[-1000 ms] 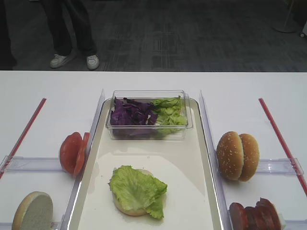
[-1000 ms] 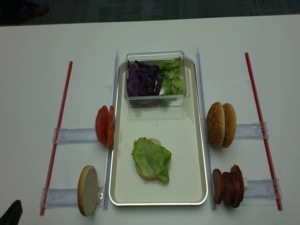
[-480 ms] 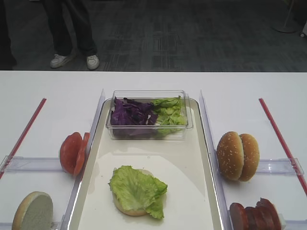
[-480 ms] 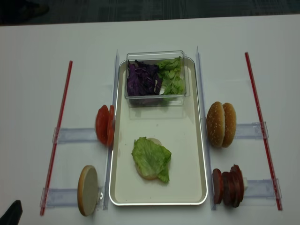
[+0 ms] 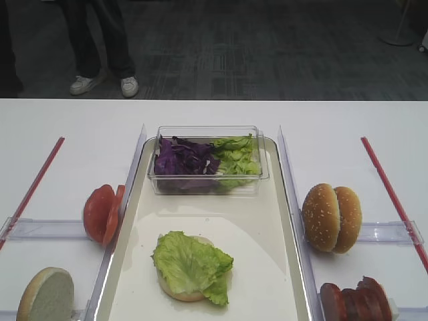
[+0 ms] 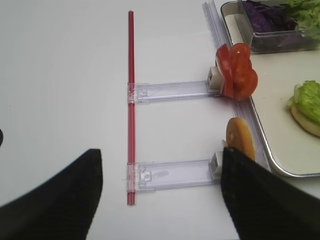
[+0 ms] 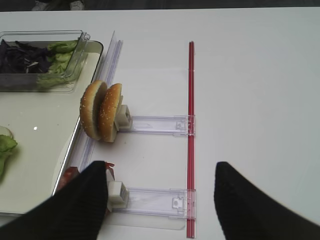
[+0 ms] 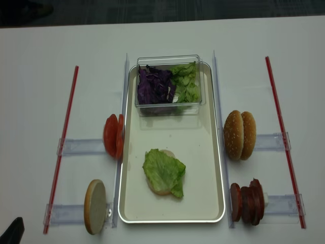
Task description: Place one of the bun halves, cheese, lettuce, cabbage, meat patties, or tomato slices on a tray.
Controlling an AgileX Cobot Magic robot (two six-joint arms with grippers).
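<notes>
Both the right gripper (image 7: 159, 200) and left gripper (image 6: 160, 195) hang open, empty; grip 1 meat patty (image 8: 247, 202) by its edges, lifting straight before crossing to the tray (image 8: 203, 147).

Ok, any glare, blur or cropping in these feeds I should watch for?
Exterior high: sharp, but the meat patties are cropped at the bottom edge. Realsense: softer, whole tray visible, rim shiny. Right wrist: the right gripper fingers are dark blurs hiding the patties. Left wrist: the left gripper likewise, even lighting.
</notes>
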